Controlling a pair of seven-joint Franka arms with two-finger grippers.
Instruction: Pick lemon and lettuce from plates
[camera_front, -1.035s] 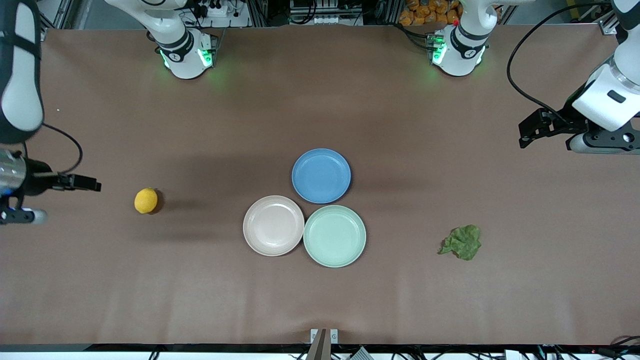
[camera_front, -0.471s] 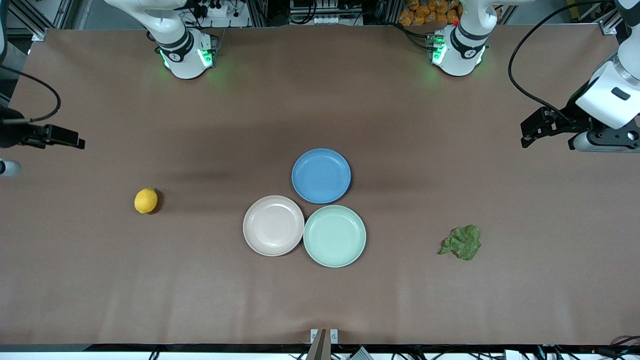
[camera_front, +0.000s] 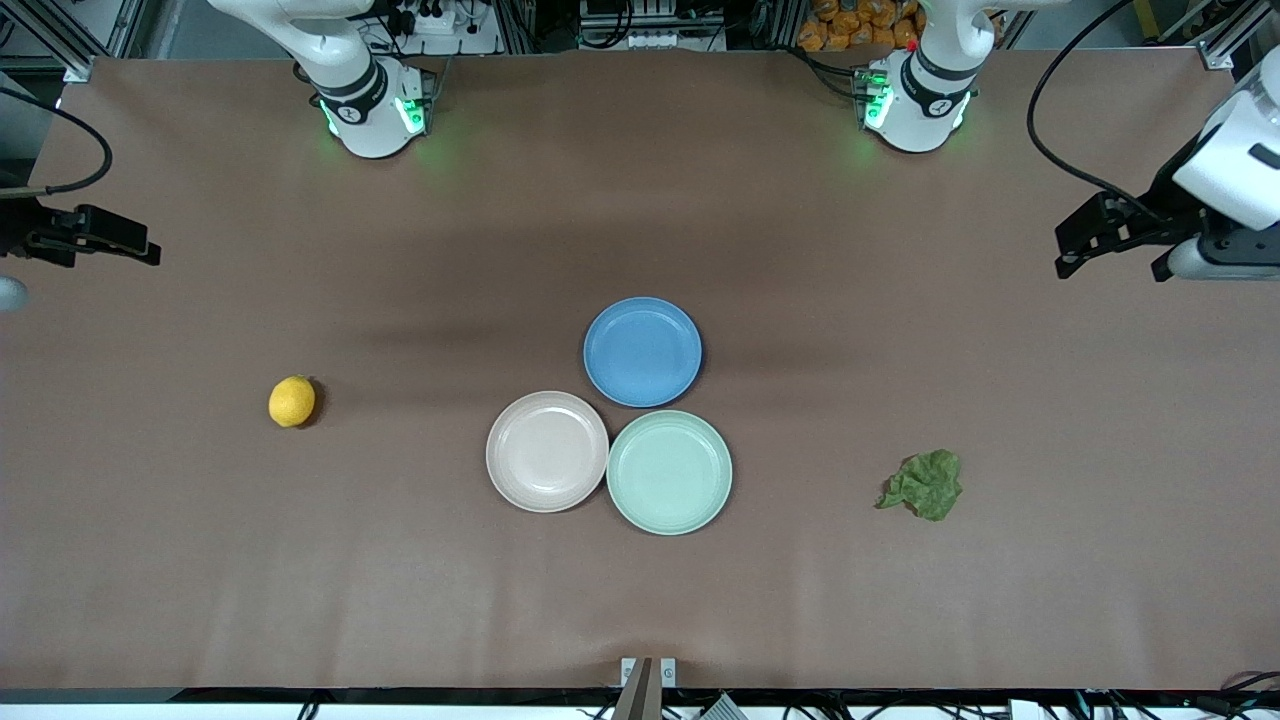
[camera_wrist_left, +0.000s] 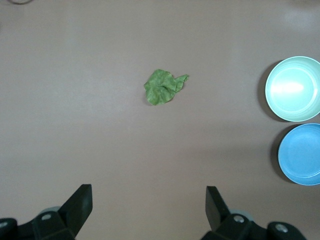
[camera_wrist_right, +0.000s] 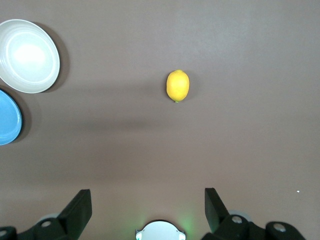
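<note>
The lemon (camera_front: 291, 401) lies on the bare table toward the right arm's end, off the plates; it also shows in the right wrist view (camera_wrist_right: 177, 85). The lettuce (camera_front: 923, 484) lies on the table toward the left arm's end, also seen in the left wrist view (camera_wrist_left: 162, 86). The beige-pink plate (camera_front: 546, 451) and the mint green plate (camera_front: 669, 472) sit empty side by side at mid table. My right gripper (camera_front: 120, 240) is open and empty, high at the table's edge. My left gripper (camera_front: 1085, 235) is open and empty, high at the other edge.
A blue plate (camera_front: 642, 351) sits empty just farther from the front camera than the two plates, touching them. The arm bases (camera_front: 372, 105) stand at the table's top edge.
Both grippers have risen and drawn back toward the table's ends, the right one the most. Lemon, lettuce and plates have not moved.
</note>
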